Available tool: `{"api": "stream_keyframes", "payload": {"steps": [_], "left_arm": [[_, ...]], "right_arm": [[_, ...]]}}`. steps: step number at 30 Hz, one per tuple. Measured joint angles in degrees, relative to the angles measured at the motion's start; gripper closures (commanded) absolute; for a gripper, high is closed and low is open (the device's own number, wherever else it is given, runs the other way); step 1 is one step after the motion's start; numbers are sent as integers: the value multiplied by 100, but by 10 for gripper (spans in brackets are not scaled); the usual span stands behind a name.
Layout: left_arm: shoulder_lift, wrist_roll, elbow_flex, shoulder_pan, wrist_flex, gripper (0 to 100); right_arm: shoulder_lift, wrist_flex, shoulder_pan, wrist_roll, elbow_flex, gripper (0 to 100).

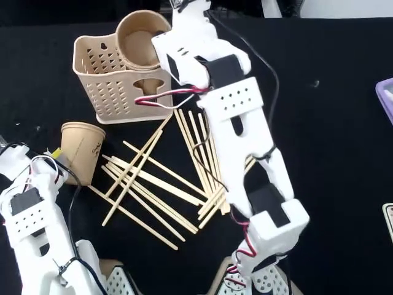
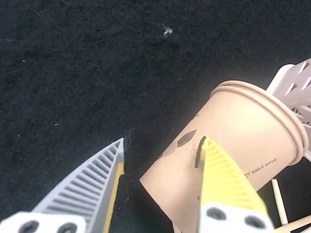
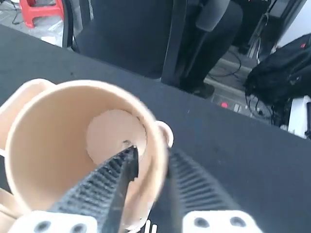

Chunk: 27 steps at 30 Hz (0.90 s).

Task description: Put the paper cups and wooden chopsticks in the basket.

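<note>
A beige slotted basket [image 1: 107, 83] stands at the back left of the black table. My right gripper [image 1: 162, 44] [image 3: 153, 158] is opening around the rim of a paper cup [image 1: 139, 38] [image 3: 63, 145], one finger inside and one outside, at the basket's top opening. A second paper cup [image 1: 81, 150] [image 2: 238, 131] lies on its side in front of the basket. My left gripper [image 1: 58, 155] [image 2: 163, 145] is open beside this cup, its yellow finger [image 2: 221, 170] over the cup's wall. Several wooden chopsticks [image 1: 153, 178] lie scattered on the table.
A purple object [image 1: 385, 95] sits at the table's right edge. The right arm [image 1: 245, 141] stretches over the chopstick pile. Behind the table, a chair [image 3: 126, 34] and a black bag [image 3: 282, 73] stand on the floor.
</note>
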Motion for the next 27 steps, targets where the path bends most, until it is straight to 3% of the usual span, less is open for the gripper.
{"api": "stream_keyframes", "payload": {"steps": [13,27], "left_arm": [[0,0,0,0,0,755],[0,0,0,0,0,755]], "right_arm": [[220,-642,-70,-9,0,823],[659,-2066,-387,-9,-26,862]]}}
